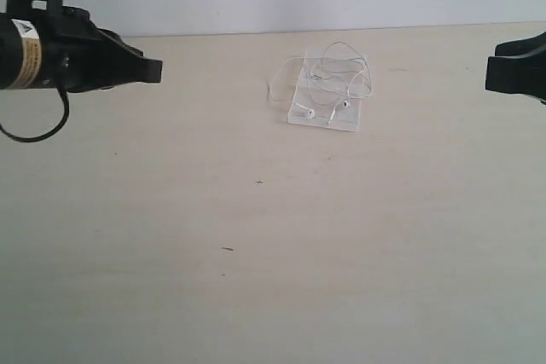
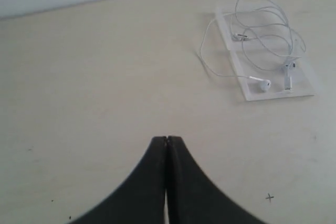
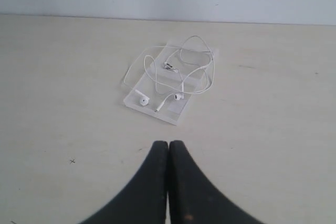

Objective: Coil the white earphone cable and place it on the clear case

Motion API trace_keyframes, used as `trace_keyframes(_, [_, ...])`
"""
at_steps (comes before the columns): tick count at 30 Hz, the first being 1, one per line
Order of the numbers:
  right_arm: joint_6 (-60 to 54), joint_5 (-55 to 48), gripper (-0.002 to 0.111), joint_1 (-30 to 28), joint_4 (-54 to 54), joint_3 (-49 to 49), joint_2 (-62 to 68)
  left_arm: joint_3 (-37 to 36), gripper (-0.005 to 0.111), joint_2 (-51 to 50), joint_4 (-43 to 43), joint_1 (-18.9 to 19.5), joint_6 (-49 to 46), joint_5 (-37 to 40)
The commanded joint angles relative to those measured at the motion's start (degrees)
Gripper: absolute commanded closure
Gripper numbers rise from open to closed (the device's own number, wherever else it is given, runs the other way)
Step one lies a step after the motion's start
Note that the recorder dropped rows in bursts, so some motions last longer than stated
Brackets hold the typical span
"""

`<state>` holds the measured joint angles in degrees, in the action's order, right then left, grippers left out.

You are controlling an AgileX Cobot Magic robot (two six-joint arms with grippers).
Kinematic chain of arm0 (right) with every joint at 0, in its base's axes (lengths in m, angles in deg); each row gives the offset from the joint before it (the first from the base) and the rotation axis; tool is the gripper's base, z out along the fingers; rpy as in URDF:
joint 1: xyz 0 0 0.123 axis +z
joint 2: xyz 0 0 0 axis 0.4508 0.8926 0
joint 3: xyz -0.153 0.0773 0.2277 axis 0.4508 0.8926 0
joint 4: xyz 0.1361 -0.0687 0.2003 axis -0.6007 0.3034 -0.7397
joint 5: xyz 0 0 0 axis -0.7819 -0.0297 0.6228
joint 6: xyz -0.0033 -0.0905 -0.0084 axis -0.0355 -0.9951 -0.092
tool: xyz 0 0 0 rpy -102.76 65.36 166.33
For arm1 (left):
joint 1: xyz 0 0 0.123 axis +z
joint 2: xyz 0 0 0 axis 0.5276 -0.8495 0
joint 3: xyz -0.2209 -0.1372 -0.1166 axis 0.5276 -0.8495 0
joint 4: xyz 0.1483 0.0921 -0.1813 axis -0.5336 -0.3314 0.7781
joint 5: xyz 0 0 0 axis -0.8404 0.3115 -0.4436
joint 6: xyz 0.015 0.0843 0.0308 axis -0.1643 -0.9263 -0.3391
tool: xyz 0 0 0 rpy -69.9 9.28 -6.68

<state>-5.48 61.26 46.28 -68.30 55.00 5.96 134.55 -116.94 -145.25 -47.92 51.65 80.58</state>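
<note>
White earphone cable [image 3: 169, 66] atop clear case [image 3: 176, 111]; left claw [image 2: 166, 140], right claw [image 3: 168, 142] distant.

earphone cable [image 2: 264, 83] white | case [image 2: 278, 94] clear, whitish edges | table [image 1: 256, 253] beige | left tool [image 2: 166, 145], right tool [image 3: 168, 148] black

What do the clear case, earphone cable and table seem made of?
Clear case: likely hard plastic, transparent with frosted edges. White earphone cable: probably soft plastic coating, thin and loosely looping. Table: pale beige, matte; laminate or wood, cannot tell.
</note>
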Motion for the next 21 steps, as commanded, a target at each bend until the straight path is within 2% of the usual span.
trace_keyframes(1, [0.06,0.30,0.108,-0.14,-0.04,0.22,-0.46,-6.62,0.107,10.61,1.37,-7.59,2.15,7.82])
trace_keyframes(6, [0.06,0.30,0.108,-0.14,-0.04,0.22,-0.46,-12.44,0.107,21.97,1.37,-15.87,4.67,12.77])
trace_keyframes(9, [0.06,0.30,0.108,-0.14,-0.04,0.22,-0.46,-15.08,0.107,28.04,1.37,-19.09,5.47,14.33])
trace_keyframes(16, [0.06,0.30,0.108,-0.14,-0.04,0.22,-0.46,-21.11,0.107,39.89,2.93,-20.16,4.11,13.94])
trace_keyframes(18, [0.06,0.30,0.108,-0.14,-0.04,0.22,-0.46,-22.86,0.107,43.99,15.38,-19.89,-8.25,14.71])
trace_keyframes(19, [0.06,0.30,0.108,-0.14,-0.04,0.22,-0.46,-23.45,0.107,45.97,23.00,-19.89,-16.48,15.37])
trace_keyframes(20, [0.06,0.30,0.108,-0.14,-0.04,0.22,-0.46,-23.93,0.107,47.95,32.89,-19.89,-28.72,15.64])
trace_keyframes(21, [0.06,0.30,0.108,-0.14,-0.04,0.22,-0.46,-24.63,0.107,49.82,38.97,-19.89,-36.00,15.24])
